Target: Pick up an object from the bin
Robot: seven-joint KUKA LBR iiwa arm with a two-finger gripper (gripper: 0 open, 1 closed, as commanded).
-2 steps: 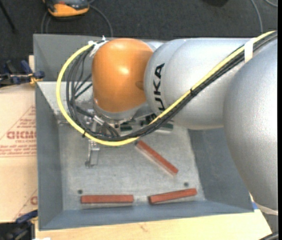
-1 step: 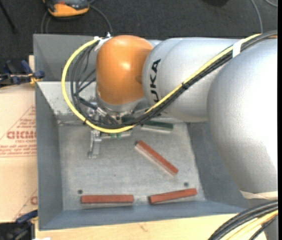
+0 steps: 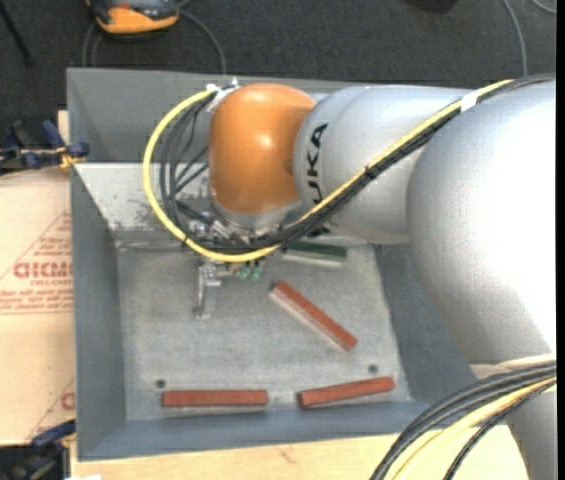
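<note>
We see the gripper low over the bin floor, its spread unreadable; the slanted reddish bar nearby lies unpicked, the grasp not yet made.

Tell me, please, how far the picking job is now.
Done: the gripper is low inside the bin, above bare floor. In hand: nothing is lifted. The slanted red-brown bar lies beside it, apart from it, and two similar bars lie flat along the near wall. Left: closing on one thing and lifting it out.
</note>
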